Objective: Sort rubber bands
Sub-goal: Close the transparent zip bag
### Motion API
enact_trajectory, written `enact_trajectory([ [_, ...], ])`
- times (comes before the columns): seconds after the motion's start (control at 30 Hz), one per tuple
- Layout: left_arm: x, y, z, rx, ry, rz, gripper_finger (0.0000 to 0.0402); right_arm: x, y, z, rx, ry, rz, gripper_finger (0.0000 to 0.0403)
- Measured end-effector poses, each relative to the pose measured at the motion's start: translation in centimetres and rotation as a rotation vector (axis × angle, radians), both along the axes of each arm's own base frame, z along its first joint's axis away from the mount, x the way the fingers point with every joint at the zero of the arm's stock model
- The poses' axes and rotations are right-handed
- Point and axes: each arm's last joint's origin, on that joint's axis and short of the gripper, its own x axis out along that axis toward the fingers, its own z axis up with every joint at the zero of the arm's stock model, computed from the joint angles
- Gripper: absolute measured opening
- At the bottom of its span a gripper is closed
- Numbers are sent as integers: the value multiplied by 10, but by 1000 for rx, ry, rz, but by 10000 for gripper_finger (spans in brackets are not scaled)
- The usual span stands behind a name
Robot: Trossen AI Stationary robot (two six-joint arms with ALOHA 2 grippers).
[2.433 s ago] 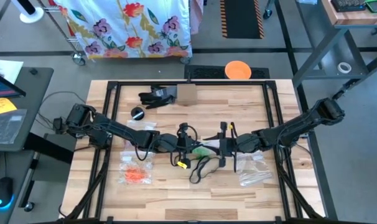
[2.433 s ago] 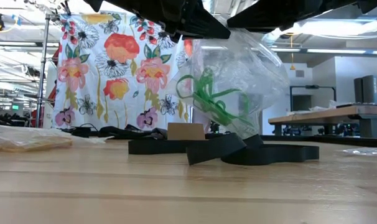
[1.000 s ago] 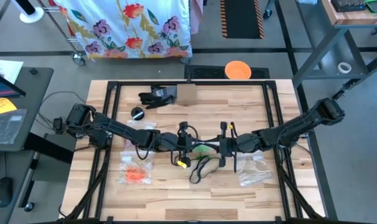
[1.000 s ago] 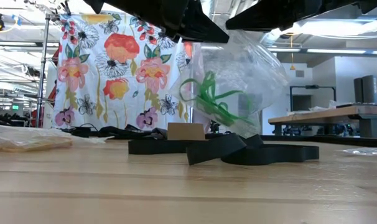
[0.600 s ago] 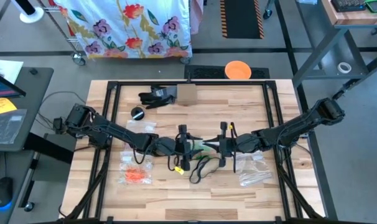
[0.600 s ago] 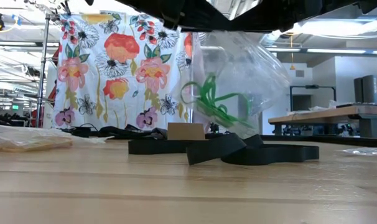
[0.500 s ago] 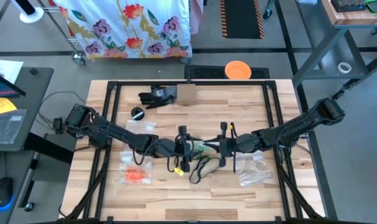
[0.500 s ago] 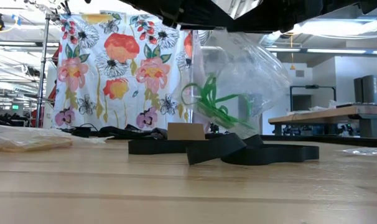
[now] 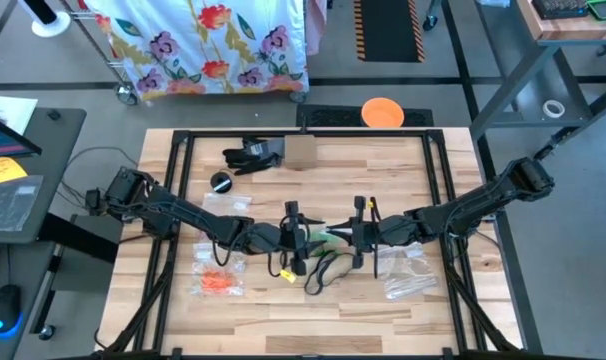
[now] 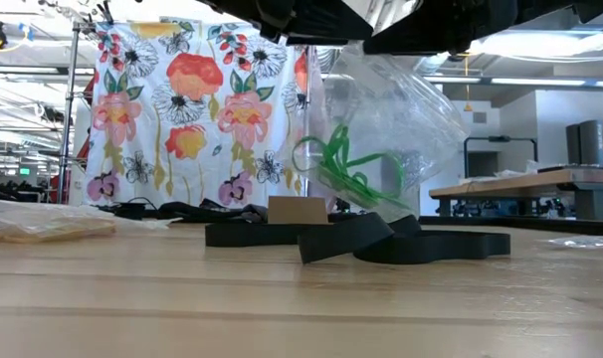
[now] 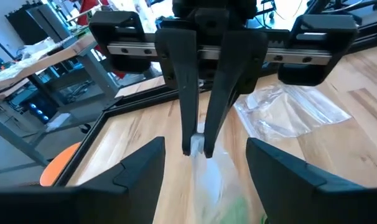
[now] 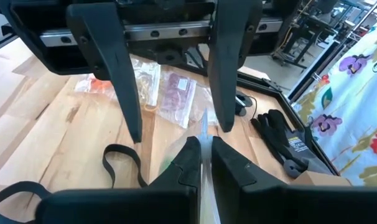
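A clear zip bag (image 10: 381, 119) with green rubber bands (image 10: 346, 169) inside hangs over the table's middle. My right gripper (image 12: 206, 163) is shut on the bag's top and comes from the table's right (image 9: 355, 240). My left gripper (image 11: 206, 155) faces it from the left (image 9: 293, 240). It is open, with one finger on either side of the bag's top, and touches nothing. In the right wrist view its two spread fingers (image 12: 117, 81) stand beyond the bag. My right gripper pinches the bag's top edge (image 12: 204, 134) between its two fingers. The fingers lie about level and come from the table's right. The bag hangs below them with the green bands low inside it. Its lower end is hidden behind my right gripper's fingers in the right wrist view.
On the table lie a bag of orange bands (image 9: 218, 282) and clear bags at left (image 9: 226, 205) and right (image 9: 408, 278). A black strap (image 9: 326, 268) lies below the grippers. At the far side are black gloves (image 9: 251, 155), a cardboard box (image 9: 300, 150) and a black round thing (image 9: 221, 182).
My left gripper has opened, let go of the bag's top and shifted slightly toward the near edge. The bag stays hanging from my right gripper and has swung a little.
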Motion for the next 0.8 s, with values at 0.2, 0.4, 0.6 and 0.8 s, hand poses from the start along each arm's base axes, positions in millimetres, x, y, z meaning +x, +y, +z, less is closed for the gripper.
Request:
enact_trajectory([
  [0.2, 0, 0, 0, -7, -2, 6, 214, 0, 0, 0, 0, -1, 0, 14],
  [0.4, 0, 0, 0, -11, -2, 6, 158, 0, 0, 0, 0, -1, 0, 15],
  [0.6, 0, -1, 0, -14, -2, -6, 66, 0, 0, 0, 0, 0, 1, 15],
  [0.8, 0, -1, 0, -18, -2, -13, 7, 0, 0, 0, -1, 3, 10, 16],
])
